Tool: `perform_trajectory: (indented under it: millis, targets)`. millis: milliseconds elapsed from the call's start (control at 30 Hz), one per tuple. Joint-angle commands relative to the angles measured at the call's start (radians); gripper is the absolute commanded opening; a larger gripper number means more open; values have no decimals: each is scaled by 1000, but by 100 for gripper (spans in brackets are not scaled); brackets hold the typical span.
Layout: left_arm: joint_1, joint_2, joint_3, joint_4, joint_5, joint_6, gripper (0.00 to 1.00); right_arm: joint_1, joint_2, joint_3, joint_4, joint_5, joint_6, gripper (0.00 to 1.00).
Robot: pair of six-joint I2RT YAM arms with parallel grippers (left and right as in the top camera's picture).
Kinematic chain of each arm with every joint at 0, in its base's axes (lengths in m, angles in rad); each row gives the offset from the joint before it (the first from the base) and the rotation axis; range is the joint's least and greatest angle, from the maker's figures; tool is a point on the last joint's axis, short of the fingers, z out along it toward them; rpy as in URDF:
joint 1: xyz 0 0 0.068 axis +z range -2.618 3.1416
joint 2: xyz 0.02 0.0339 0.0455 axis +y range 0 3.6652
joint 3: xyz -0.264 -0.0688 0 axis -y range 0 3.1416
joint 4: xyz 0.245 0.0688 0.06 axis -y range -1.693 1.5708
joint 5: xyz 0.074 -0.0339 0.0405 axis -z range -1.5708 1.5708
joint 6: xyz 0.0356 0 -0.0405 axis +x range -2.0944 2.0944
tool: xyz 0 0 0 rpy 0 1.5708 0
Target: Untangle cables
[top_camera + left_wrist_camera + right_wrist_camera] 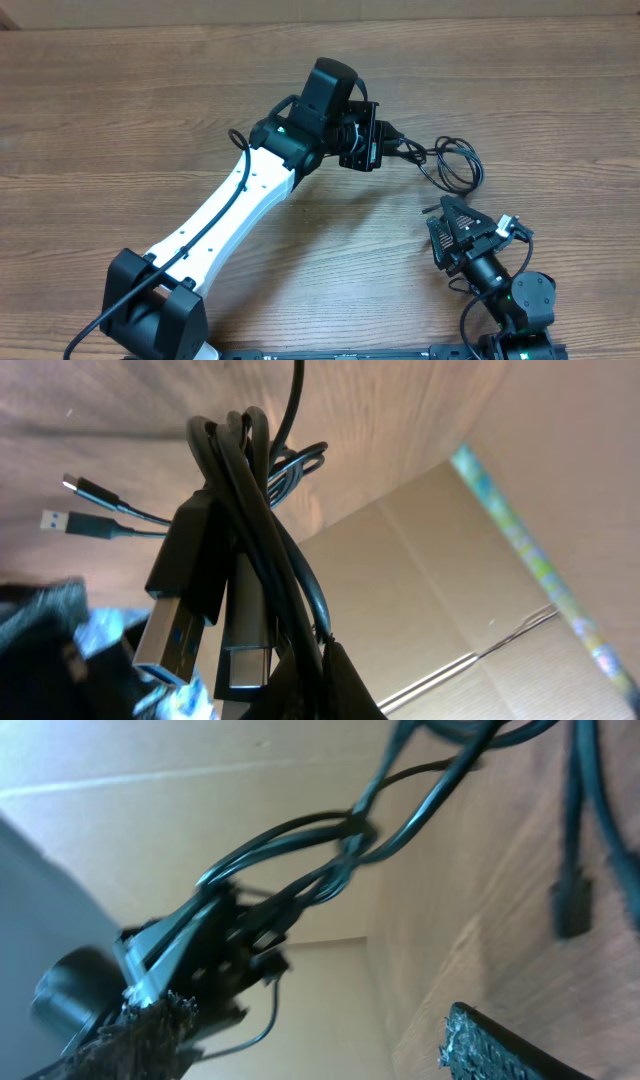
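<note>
The cables are thin black cords, bunched together. My left gripper [374, 146] is shut on the bundle above the middle of the wooden table [120, 110]. The rest trails right into a loose loop [458, 165] in the air. In the left wrist view the bundle [240, 490] hangs close to the camera with two silver USB plugs [175, 630], and the fingers [305, 700] barely show. My right gripper [446, 216] is open and empty, just below the loop. In the right wrist view its fingers [310, 1020] are wide apart, and the cords [340, 840] stretch above them.
Two small plug ends [85, 492] hang from the bundle. Another black plug [570, 905] hangs above the wood near the right gripper. A small white piece [508, 224] sits on the right gripper. A cardboard wall [480, 590] stands behind the table.
</note>
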Motion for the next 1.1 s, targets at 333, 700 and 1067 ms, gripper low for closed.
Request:
perform_trajectory:
  millis: [333, 700, 1067]
  targets:
    - [-83, -21, 26, -55, 127, 42, 4, -3, 0, -10, -50, 148, 26, 61]
    - [-84, -21, 26, -77, 128, 49, 4, -3, 0, -10, -76, 183, 3, 25]
    - [-52, -21, 26, -74, 26, 48, 4, -3, 0, -10, -77, 188, -35, 4]
